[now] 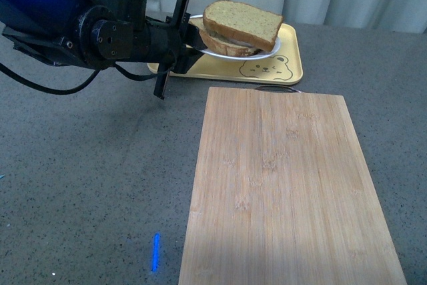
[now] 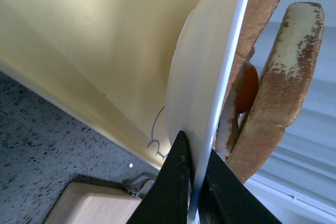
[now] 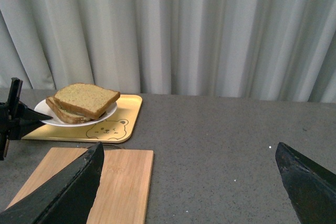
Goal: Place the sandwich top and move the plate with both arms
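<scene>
Count: one plate (image 1: 269, 52), two bread slices, one tray (image 1: 288, 70), one board (image 1: 280, 178) on the bench.

Left gripper (image 1: 189, 45) pinches the plate rim. The plate juts from its tips, over the bear-printed tray.

On the plate, the sandwich top (image 1: 243, 23) covers the lower slice (image 1: 223, 46) (egg (image 2: 247, 90) between).

Right gripper (image 3: 189, 148) is spread wide, well apart from the plate.

L arm (image 1: 80, 28) extends in from left, wrist approx level. L gripper (image 1: 193, 43) jaws pinched tight on rim of plate (image 1: 267, 53). R gripper (image 3: 189, 153) wide open, fingers (image 3: 68, 187) well apart, pointing fwd.
</scene>
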